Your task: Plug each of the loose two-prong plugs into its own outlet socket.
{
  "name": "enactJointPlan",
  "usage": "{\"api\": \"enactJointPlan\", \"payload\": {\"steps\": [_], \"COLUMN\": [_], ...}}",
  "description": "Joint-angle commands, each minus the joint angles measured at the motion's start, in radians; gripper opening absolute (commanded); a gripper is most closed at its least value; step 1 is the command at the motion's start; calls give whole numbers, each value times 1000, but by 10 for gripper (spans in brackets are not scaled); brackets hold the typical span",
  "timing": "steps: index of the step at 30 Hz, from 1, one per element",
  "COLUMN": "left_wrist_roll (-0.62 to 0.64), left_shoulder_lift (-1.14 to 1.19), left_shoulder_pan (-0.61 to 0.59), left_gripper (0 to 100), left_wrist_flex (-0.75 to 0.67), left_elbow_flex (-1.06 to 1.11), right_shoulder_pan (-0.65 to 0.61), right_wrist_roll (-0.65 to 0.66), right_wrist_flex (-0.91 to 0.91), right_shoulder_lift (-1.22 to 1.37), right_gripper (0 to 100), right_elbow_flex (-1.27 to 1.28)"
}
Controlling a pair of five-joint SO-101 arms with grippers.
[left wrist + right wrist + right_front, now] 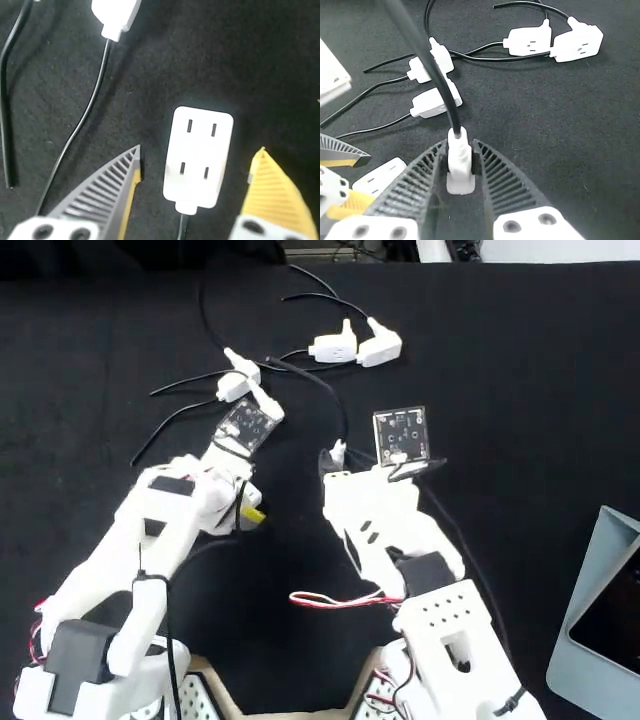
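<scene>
Left fingers point(112, 185) are spread wide and hold nothing. One sits on each side of a white socket block point(197, 157), which lies flat on the black desk point(260, 60) with its slots facing up. There are small gaps on both sides, no contact.

Risk: if they close off-centre, the block likely skids or twists on the cloth. Its thin cord point(181, 227) (running back under the wrist) could drag it too. If the block isn't pinned, it probably slides away once prongs push on it.

Right fingers point(495, 170) are closed on a white plug point(458, 167), clamped between them. Its black cord point(451, 117) arches up and away past the tips. The prongs are hidden, so I can't tell their orientation.

Risks: the cord could tug the plug crooked in the grip, the prongs could miss the slots, or the cord could sweep the loose sockets point(530, 40) lying beyond the tips. Both sets of fingers sit near each other, so a bump looks possible if they converge on the block.
</scene>
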Motion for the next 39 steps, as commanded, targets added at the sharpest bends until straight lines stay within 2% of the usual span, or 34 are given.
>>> {"api": "enactJointPlan", "payload": {"steps": [1, 6, 14, 19, 26, 29, 39], "left_wrist_roll": [52, 166, 393, 512, 608, 621, 621], "left_shoulder_lift": [-31, -152, -514, -643, -649, -651, -660], "left_shoulder_pan": [-35, -111, -236, -344, -446, -467, -467], "left_gripper": [338, 341, 339, 339, 339, 339, 339], "left_wrist_flex": [126, 176, 181, 181, 180, 172, 118], "left_elbow_flex": [-128, -114, 71, 150, 163, 163, 203], "right_shoulder_pan": [-57, -133, -273, -319, -354, -354, -345], "right_wrist_roll": [-9, -3, 5, 75, 78, 121, 158], "right_wrist_flex": [-17, -104, -287, -365, -368, -373, -598], "right_shoulder_lift": [-18, 2, 249, 369, 564, 630, 823], "right_gripper": [14, 14, 14, 13, 13, 13, 13], "right_elbow_flex": [-16, -10, -13, -42, -173, -209, -213]}}
